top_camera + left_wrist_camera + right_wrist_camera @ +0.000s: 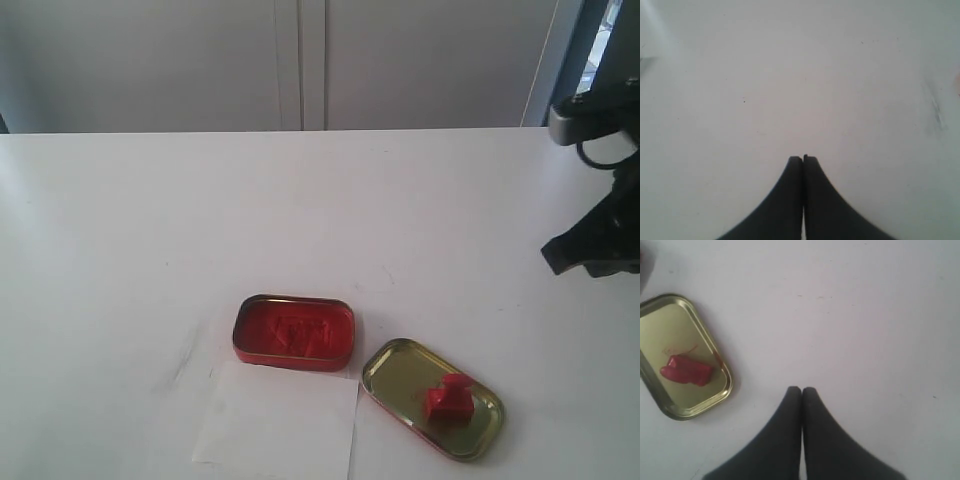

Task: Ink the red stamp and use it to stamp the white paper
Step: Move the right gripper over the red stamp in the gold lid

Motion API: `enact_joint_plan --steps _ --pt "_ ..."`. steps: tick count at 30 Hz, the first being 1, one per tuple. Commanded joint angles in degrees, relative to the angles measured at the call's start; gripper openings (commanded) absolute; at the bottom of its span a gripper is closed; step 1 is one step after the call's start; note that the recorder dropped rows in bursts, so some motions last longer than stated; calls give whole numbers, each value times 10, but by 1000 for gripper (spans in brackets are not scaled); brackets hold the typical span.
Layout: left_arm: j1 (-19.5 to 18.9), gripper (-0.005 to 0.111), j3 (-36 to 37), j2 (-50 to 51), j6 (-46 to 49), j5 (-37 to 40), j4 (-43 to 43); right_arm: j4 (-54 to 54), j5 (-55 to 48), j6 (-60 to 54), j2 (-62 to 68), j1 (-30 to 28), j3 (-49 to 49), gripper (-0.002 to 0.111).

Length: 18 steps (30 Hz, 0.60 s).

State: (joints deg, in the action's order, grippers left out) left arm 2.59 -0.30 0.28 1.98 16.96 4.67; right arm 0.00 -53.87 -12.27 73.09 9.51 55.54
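Over open table (150, 220), left pincer (803, 159) closed, right pincer (801, 390) closed; red stamp (448, 398) within lid (400, 378).

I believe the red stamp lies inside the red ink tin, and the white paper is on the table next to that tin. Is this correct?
Not fully. The red stamp lies inside the gold lid, not in the red ink tin, as the exterior view shows. The white paper is indeed on the table next to that tin.

readable text: none | labels: none | numbers: none
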Motion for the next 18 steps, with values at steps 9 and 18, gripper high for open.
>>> enact_joint_plan --steps 9,18 --pt "-1 0 3 -3 -1 -3 2 7 0 -84 52 90 5 0" --pt "-1 0 3 -3 -1 -3 2 32 -1 -167 64 153 4 0"
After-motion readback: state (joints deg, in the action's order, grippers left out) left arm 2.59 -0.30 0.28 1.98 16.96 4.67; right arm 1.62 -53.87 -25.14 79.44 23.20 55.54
